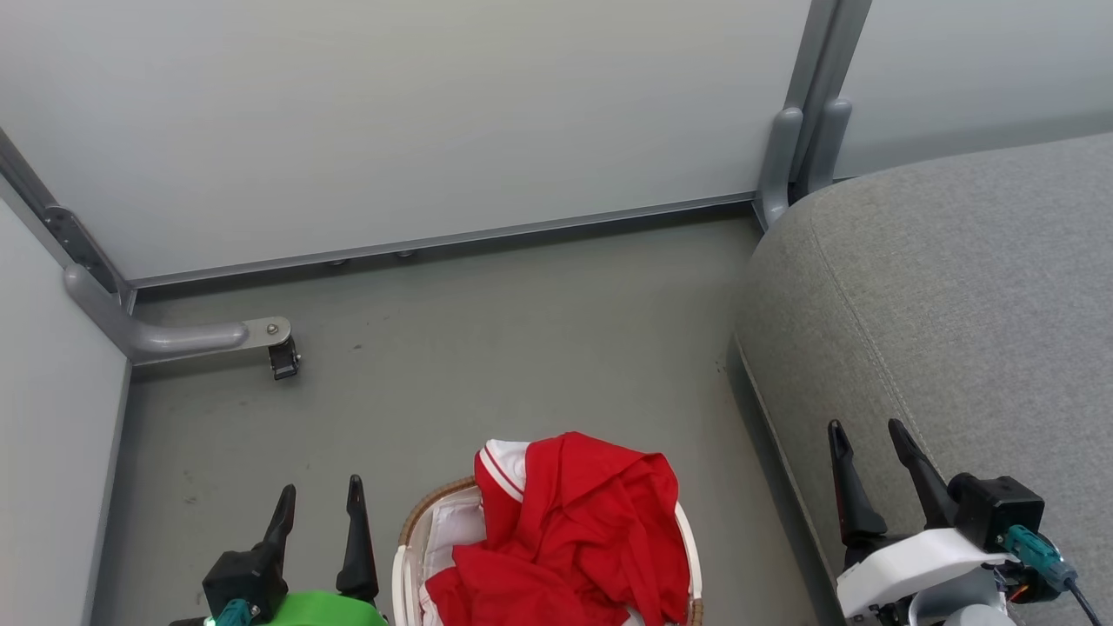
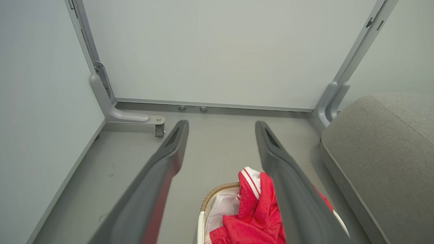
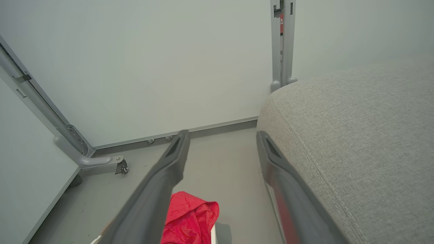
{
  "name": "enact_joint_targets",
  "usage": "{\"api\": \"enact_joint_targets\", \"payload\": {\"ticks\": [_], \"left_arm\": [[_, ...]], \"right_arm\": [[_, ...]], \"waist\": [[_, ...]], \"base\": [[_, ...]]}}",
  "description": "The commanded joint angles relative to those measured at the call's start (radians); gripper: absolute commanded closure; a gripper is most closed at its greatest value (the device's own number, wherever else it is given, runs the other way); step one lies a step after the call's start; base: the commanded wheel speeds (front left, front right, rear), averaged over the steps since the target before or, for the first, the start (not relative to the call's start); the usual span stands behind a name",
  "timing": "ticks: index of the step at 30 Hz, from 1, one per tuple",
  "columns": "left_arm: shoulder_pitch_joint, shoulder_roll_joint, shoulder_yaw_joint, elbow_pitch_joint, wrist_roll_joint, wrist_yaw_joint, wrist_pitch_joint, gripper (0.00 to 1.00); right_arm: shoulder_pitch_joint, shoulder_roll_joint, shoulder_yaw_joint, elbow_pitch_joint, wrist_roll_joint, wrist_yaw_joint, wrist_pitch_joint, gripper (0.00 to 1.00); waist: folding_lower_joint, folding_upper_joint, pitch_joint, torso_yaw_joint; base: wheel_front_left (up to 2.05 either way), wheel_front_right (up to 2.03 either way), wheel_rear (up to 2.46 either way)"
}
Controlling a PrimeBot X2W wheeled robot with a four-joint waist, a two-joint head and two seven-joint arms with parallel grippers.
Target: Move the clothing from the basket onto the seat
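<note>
A small oval basket (image 1: pixel 424 511) with a brown woven rim sits on the floor (image 1: pixel 487 348) directly in front of the robot. Red clothing (image 1: pixel 565 530) with white striped trim is heaped inside it, spilling over the far rim. The left gripper (image 1: pixel 320 487) hovers just beside the basket's left side, its two dark fingers spread wide with nothing between them. The right gripper (image 1: pixel 866 426) hangs by the near edge of the seat (image 1: pixel 956 287), fingers likewise apart and empty. No garment lies on the seat, so the task appears to be at its start.

The left gripper, being nearest, seems best placed for the first pick. It should come over the high ridge of the heap, go down into bunched folds, and close on red fabric alone, not the white liner (image 1: pixel 448 530) beneath. Lifting straight up before swinging right should keep the light basket from tipping or dragging.

The seat is a large light grey woven cushion with rounded edges and a stitched seam, to the right of the basket with a strip of floor between them. The floor is dull grey and lightly scuffed. Pale partition panels (image 1: pixel 391 113) in grey metal frames close off the back and left, and a small caster (image 1: pixel 283 358) stands under a frame foot on the left.
</note>
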Motion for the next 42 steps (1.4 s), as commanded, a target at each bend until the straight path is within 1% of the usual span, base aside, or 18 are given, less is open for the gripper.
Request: {"api": "enact_joint_targets", "payload": {"ticks": [1,7,13,17,21,25,32,38,42], "left_arm": [[0.000,0.007,0.002,0.000,-0.001,0.001,-0.004,0.00],[-0.003,0.007,-0.001,-0.001,-0.003,-0.005,-0.004,0.00],[-0.031,0.006,-0.020,-0.008,0.010,-0.013,-0.004,0.00],[-0.065,0.006,-0.046,0.001,0.027,-0.022,-0.003,0.00],[-0.118,0.006,-0.098,0.041,0.074,-0.042,-0.002,0.00],[-0.194,0.006,-0.167,0.118,0.137,-0.063,-0.003,0.00],[-0.372,0.006,-0.271,0.294,0.194,-0.091,-0.003,0.00],[-0.509,0.007,-0.327,0.437,0.212,-0.099,-0.003,0.00],[-0.606,0.007,-0.360,0.587,0.230,-0.091,-0.003,0.00]], "right_arm": [[0.013,-0.006,-0.003,0.001,-0.005,0.000,-0.005,0.00],[0.010,-0.006,-0.006,-0.004,-0.007,0.000,-0.005,0.00],[-0.016,-0.006,-0.009,-0.017,-0.010,0.000,-0.005,0.00],[-0.045,-0.006,-0.014,-0.029,-0.017,0.000,-0.005,0.00],[-0.083,-0.006,-0.018,-0.043,-0.018,0.000,-0.005,0.00],[-0.127,-0.006,-0.019,-0.060,-0.018,0.000,-0.005,0.00],[-0.223,-0.005,-0.023,-0.106,-0.009,0.000,-0.005,0.00],[-0.301,-0.005,-0.010,-0.144,0.013,0.000,-0.005,0.00],[-0.341,-0.004,0.006,-0.172,0.030,0.000,-0.005,0.00]], "waist": [[0.0000,0.0000,0.001,0.000],[0.0000,0.0000,0.009,-0.002],[0.0000,0.0000,0.049,-0.009],[0.0000,0.0000,0.105,-0.019],[0.0000,0.0000,0.178,-0.033],[0.0000,0.0000,0.268,-0.053],[0.0000,0.0000,0.444,-0.108],[0.0000,0.0000,0.575,-0.164],[0.0000,0.0000,0.653,-0.200]], "base": [[0.00,0.00,0.00],[0.00,0.00,0.00],[0.00,0.00,0.00],[0.00,0.00,0.00],[0.00,0.00,0.00],[0.00,0.00,0.00],[0.00,0.00,0.00],[0.00,0.00,0.00],[0.00,0.00,0.00]]}}
